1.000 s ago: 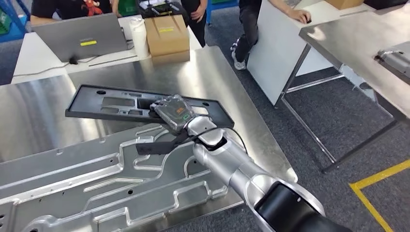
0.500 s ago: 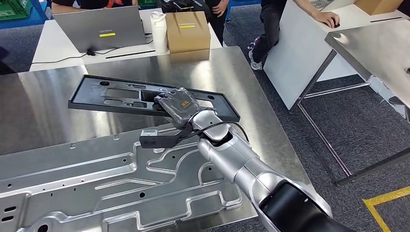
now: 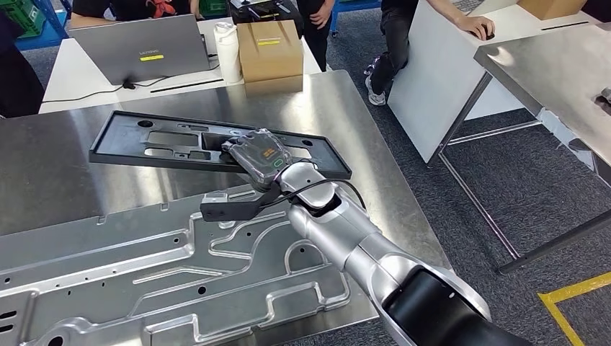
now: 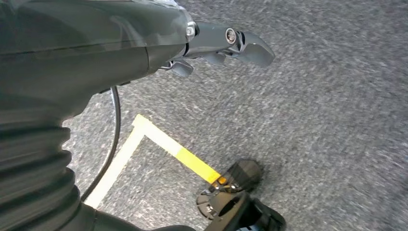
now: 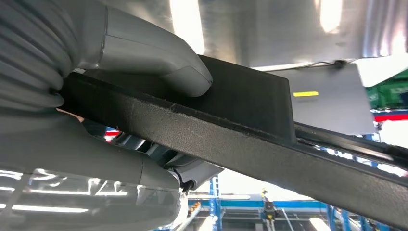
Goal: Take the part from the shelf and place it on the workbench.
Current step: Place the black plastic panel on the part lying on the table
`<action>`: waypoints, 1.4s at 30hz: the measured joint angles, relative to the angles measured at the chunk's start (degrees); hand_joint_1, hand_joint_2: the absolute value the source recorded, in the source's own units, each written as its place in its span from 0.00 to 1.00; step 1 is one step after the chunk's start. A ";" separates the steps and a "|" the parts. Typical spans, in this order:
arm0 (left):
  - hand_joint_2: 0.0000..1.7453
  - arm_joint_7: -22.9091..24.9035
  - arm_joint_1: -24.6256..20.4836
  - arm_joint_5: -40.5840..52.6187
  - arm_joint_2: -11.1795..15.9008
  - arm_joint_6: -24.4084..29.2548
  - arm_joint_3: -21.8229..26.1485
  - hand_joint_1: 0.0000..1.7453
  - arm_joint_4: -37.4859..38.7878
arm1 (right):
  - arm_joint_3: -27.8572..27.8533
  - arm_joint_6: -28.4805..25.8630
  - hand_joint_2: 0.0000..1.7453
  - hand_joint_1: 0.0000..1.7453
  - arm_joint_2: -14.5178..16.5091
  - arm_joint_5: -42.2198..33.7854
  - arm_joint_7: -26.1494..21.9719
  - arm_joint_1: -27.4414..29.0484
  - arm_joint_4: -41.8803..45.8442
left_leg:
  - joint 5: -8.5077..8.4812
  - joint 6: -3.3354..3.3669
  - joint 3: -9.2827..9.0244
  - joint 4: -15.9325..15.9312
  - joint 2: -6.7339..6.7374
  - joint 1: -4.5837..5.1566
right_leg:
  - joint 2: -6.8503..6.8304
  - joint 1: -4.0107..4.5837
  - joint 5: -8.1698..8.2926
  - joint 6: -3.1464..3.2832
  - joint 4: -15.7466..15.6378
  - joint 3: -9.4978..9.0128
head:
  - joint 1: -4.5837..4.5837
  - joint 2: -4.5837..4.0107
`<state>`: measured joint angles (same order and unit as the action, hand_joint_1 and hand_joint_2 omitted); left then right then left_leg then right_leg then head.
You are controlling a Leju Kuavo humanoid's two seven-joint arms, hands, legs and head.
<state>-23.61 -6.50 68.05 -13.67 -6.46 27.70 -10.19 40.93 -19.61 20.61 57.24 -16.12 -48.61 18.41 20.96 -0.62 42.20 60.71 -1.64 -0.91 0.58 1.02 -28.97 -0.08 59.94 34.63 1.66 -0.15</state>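
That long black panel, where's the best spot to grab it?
Probably at mid-length on its near long edge, where the right hand pinches the black panel now. It is long, flat and thin, so a middle grip from the robot's side balances both ends.

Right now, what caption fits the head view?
Robot's right hand holds a long black part above the steel workbench.

Between my grey plastic thumb (image 5: 159,62) and fingers sits a long black plastic panel (image 3: 173,148), matt and faintly grainy. Beneath lies the brushed steel workbench (image 3: 50,162), glossy; beside it, a pale ribbed aluminium plate (image 3: 144,281), satin-smooth.
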 joint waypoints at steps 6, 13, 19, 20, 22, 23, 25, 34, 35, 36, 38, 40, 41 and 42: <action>1.00 -1.58 0.00 0.02 -0.11 0.69 -0.57 0.00 0.00 | 4.42 0.60 1.00 1.00 0.41 -6.14 0.09 0.21 2.84 | 0.02 0.00 0.01 0.00 -0.02 0.04 | -0.01 -0.06 -0.06 0.08 -0.01 0.00 | 0.00 0.00; 1.00 -1.80 0.05 -0.25 -0.13 1.31 -1.28 0.00 0.00 | 10.50 0.30 1.00 1.00 0.56 -11.30 -0.30 0.33 3.77 | -0.01 0.03 0.03 0.00 -0.05 0.11 | -0.01 -0.12 -0.05 0.08 -0.02 -0.01 | 0.01 0.00; 1.00 -2.28 0.12 -0.89 -0.13 1.54 -1.32 0.00 0.00 | 13.53 0.29 1.00 1.00 0.57 -13.24 -0.62 0.28 4.16 | 0.00 0.03 0.04 0.00 -0.05 0.17 | -0.01 -0.17 0.00 0.00 -0.02 0.00 | 0.01 0.00; 1.00 -2.33 0.12 -0.95 -0.13 1.59 -1.32 0.00 0.00 | 13.89 0.30 1.00 1.00 0.57 -13.34 -0.64 0.27 4.24 | 0.00 0.03 0.04 0.01 -0.05 0.17 | -0.01 -0.18 0.00 0.00 -0.02 0.00 | 0.01 0.00; 1.00 -2.66 0.14 -0.96 -0.13 1.79 -1.36 0.00 0.00 | 14.51 0.31 1.00 1.00 0.57 -13.62 -0.61 0.25 4.34 | 0.00 0.04 0.04 0.01 -0.05 0.17 | -0.01 -0.18 0.00 -0.01 -0.02 0.00 | 0.00 0.00; 1.00 -3.09 0.16 -0.87 -0.13 2.03 -1.43 0.00 0.00 | 14.80 0.30 1.00 1.00 0.57 -13.88 -0.56 0.24 4.36 | 0.00 0.04 0.04 0.01 -0.05 0.17 | -0.01 -0.18 0.00 -0.01 -0.02 0.00 | 0.00 0.00; 1.00 -4.36 0.19 -0.70 -0.13 2.67 -1.66 0.00 0.00 | 15.46 0.27 1.00 1.00 0.57 -14.51 -0.39 0.22 4.36 | 0.00 0.04 0.04 0.01 -0.05 0.17 | -0.01 -0.18 -0.01 0.00 -0.02 0.00 | 0.00 0.00; 1.00 -10.06 0.34 -0.91 -0.07 5.69 -2.91 0.00 -0.04 | 18.36 -0.15 0.00 0.00 0.57 -17.16 -0.08 -0.51 4.36 | 0.01 0.04 0.04 0.00 -0.06 0.22 | -0.02 -0.22 -0.06 0.07 -0.02 0.00 | 0.01 0.00; 0.75 -10.04 0.34 -1.00 -0.05 5.92 -3.02 0.00 -0.04 | 18.70 -0.15 0.00 0.00 0.57 -17.39 -0.04 -0.60 4.36 | 0.01 0.04 0.05 0.00 -0.06 0.22 | -0.03 -0.23 -0.06 0.07 -0.02 -0.01 | 0.01 0.00; 0.50 -9.87 0.35 -1.10 -0.04 6.01 -3.10 0.00 -0.04 | 19.03 -0.15 0.00 0.00 0.56 -17.59 0.00 -0.64 4.36 | 0.01 0.04 0.05 0.01 -0.07 0.23 | -0.03 -0.23 -0.07 0.08 -0.02 0.00 | -0.01 0.00; 0.00 -9.18 0.36 -1.25 -0.04 5.86 -3.20 0.00 -0.04 | 19.63 -0.15 0.00 0.00 0.56 -17.96 0.06 -0.72 4.36 | 0.00 0.04 0.05 0.01 -0.07 0.24 | -0.03 -0.26 -0.06 0.06 -0.03 0.00 | 0.00 0.00; 0.00 -7.99 0.36 -1.27 -0.03 5.12 -3.32 0.00 -0.04 | 20.08 -0.14 0.00 0.00 0.56 -18.34 0.13 -0.82 4.36 | 0.01 0.05 0.06 0.01 -0.07 0.26 | -0.03 -0.28 -0.05 0.05 -0.03 0.00 | 0.01 0.00; 0.00 -7.30 0.36 -1.32 -0.03 4.62 -3.38 0.00 -0.04 | 20.32 -0.14 0.00 0.00 0.56 -18.57 0.20 -0.86 4.36 | 0.00 0.05 0.06 0.01 -0.07 0.26 | -0.03 -0.28 -0.05 0.04 -0.03 0.00 | -0.01 0.00; 0.00 -6.65 0.37 -1.41 -0.02 4.15 -3.43 0.00 -0.04 | 20.58 -0.13 0.00 0.00 0.56 -18.79 0.28 -0.88 4.36 | 0.00 0.05 0.06 0.01 -0.07 0.27 | -0.03 -0.28 -0.04 0.03 -0.03 0.01 | -0.01 0.00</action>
<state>-30.26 -6.14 66.64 -13.68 -2.31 24.28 -10.23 61.52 -19.74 21.17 38.44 -15.85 -49.49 22.77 20.97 -0.57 42.26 60.72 -1.71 -0.65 0.55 0.74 -29.01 -0.05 59.90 34.63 1.66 -0.15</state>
